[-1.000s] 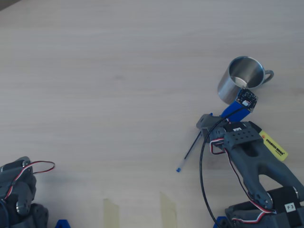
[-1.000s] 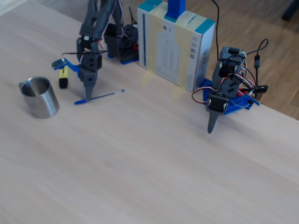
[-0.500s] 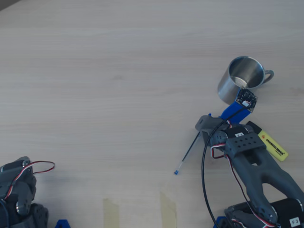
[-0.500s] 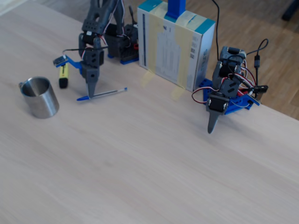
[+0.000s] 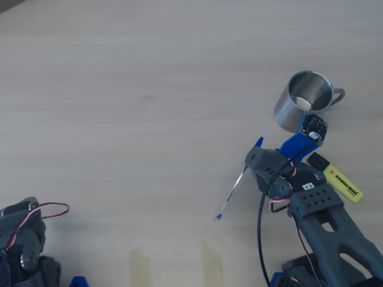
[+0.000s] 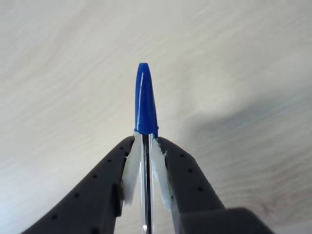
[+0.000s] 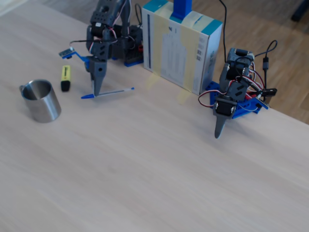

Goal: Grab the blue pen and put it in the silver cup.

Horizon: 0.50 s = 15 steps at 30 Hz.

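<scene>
The blue pen [image 5: 233, 191] has a clear barrel and a blue cap. My gripper [image 5: 252, 157] is shut on it just behind the cap. In the wrist view the cap [image 6: 146, 100] sticks out past the closed gripper [image 6: 145, 146]. In the fixed view the pen [image 7: 116, 91] lies almost level at table height under the gripper [image 7: 97, 92]; I cannot tell whether it touches the table. The silver cup [image 5: 305, 98] stands upright up and to the right of the gripper in the overhead view, and left of it in the fixed view [image 7: 41, 100]. It looks empty.
A yellow highlighter [image 5: 338, 177] with a black cap lies right of my arm in the overhead view, between arm and cup in the fixed view [image 7: 65, 77]. A second arm [image 7: 231, 96] stands idle apart. A white and teal box [image 7: 181, 46] stands behind. Tape strips [image 5: 140, 266] mark the near edge.
</scene>
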{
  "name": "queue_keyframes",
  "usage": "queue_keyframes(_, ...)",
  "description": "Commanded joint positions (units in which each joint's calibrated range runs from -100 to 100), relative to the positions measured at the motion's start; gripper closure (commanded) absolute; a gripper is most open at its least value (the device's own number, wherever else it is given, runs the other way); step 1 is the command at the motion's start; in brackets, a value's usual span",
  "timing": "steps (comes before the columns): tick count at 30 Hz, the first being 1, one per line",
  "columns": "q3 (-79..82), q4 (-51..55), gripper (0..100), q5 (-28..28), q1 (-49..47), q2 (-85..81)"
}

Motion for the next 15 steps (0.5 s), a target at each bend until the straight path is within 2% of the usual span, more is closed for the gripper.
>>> queue_keyframes(1, -0.33, -0.75, 98, -0.08, -1.6, -3.54)
queue_keyframes(15, -0.33, -5.99, 98, -0.08, -3.08, -13.35)
